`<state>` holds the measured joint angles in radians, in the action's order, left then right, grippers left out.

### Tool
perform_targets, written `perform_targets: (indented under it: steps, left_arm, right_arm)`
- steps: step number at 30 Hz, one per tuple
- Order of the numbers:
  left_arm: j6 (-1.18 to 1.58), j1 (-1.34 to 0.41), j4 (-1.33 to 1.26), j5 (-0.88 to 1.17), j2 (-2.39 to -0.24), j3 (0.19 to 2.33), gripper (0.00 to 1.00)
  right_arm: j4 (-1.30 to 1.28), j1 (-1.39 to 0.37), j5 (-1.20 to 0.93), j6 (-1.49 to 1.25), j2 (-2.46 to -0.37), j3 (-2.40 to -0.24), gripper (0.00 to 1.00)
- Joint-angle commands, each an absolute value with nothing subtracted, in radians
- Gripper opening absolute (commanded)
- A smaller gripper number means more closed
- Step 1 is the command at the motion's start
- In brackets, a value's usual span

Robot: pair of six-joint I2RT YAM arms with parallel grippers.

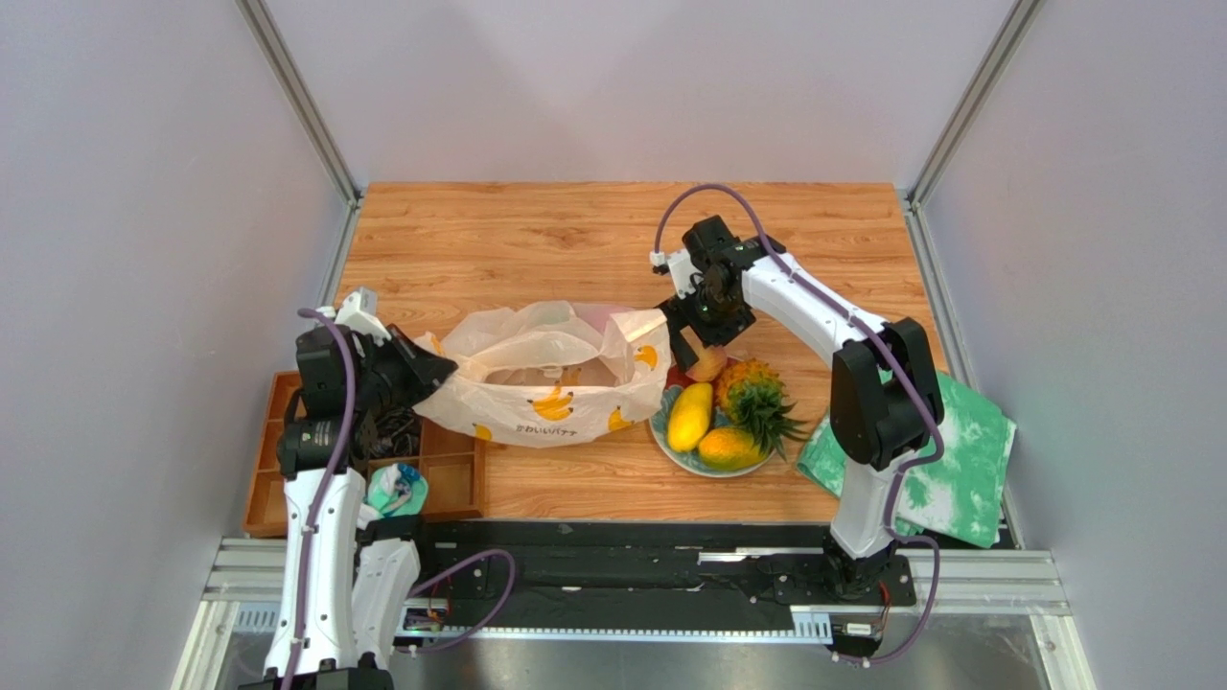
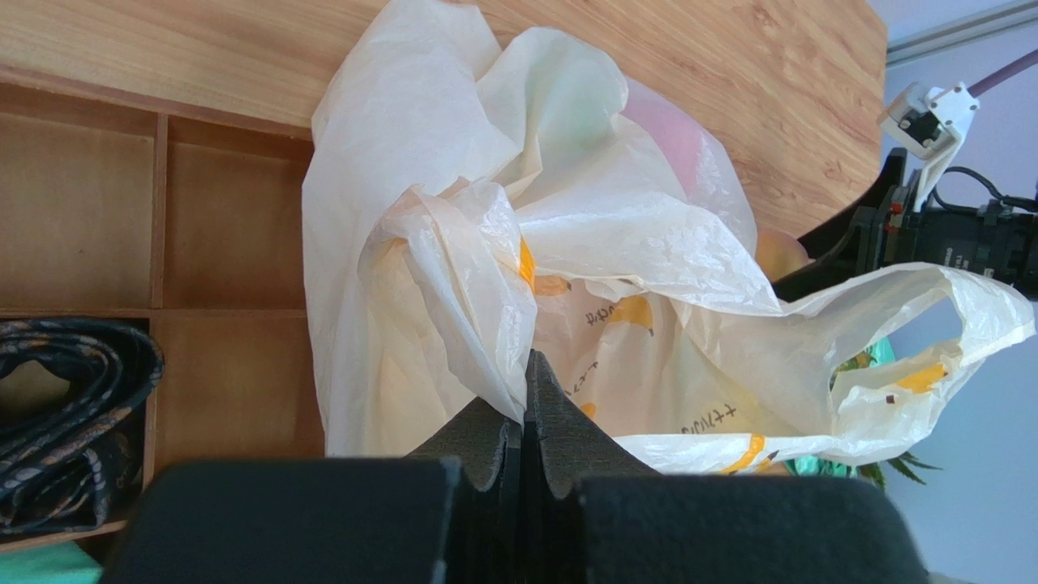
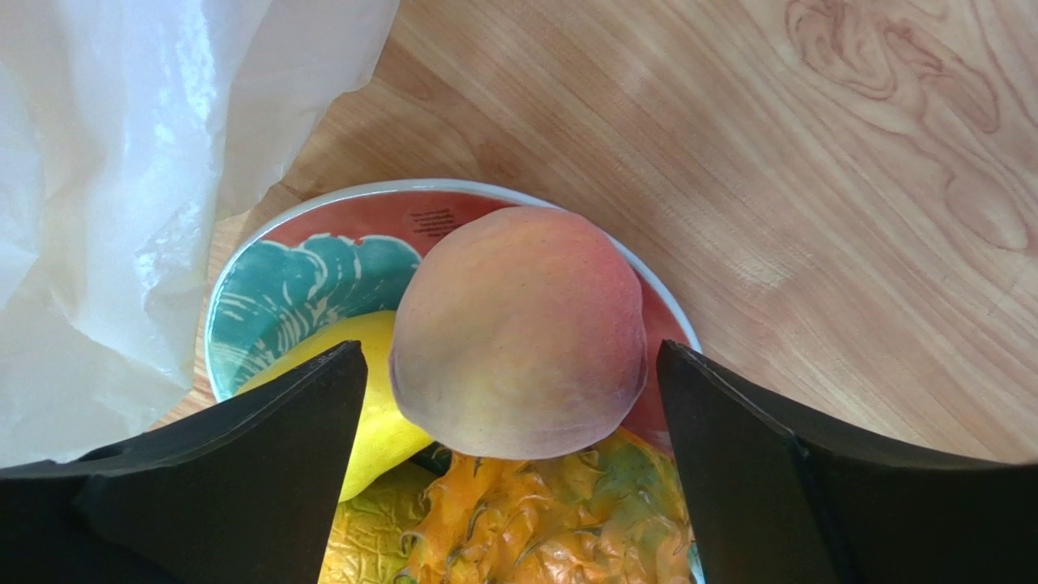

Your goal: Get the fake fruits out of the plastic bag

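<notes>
While our left gripper (image 2: 526, 399) tightly pinches the plastic bag (image 2: 609, 231), our right gripper (image 3: 506, 355) points down over the plate (image 3: 280, 292), jaws wide, straddling the peach (image 3: 518, 323) without touching it.

Wooden table (image 1: 576, 230), patterned plate (image 3: 305, 286), green-and-white cloth (image 1: 965, 460), compartment tray (image 1: 274, 489)

Fig. 1 | plate (image 3: 305, 286): 3 o'clock of bag (image 1: 555, 377) | peach (image 3: 518, 329): on plate, below my right gripper (image 3: 506, 359) | tray (image 1: 450, 486): bag's 9 o'clock

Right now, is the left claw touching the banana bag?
Touching. The left wrist view shows the left gripper shut, with a fold of the plastic bag pinched between its fingers.
</notes>
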<state>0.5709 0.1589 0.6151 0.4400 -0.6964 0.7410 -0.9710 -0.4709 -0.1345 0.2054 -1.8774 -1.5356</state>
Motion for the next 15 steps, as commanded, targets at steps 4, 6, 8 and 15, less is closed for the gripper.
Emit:
perform_targets:
  steps: [4,6,8,15]
  left_arm:
    - [0.575,0.167,0.548,0.488,-0.695,0.745,0.0]
    - [0.574,0.167,0.538,0.517,-0.718,0.756,0.0]
    - [0.572,0.166,0.535,0.532,-0.738,0.782,0.0]
    - [0.491,0.146,0.557,0.587,-0.827,0.865,0.0]
  right_arm:
    - [-1.002,-0.476,-0.178,0.178,-1.809,-1.597,0.97]
    - [-1.003,-0.474,-0.175,0.178,-1.799,-1.618,0.99]
    - [-1.008,-0.469,-0.179,0.181,-1.776,-1.675,1.0]
    - [-1.132,-0.469,-0.372,0.187,-1.776,-2.037,1.0]
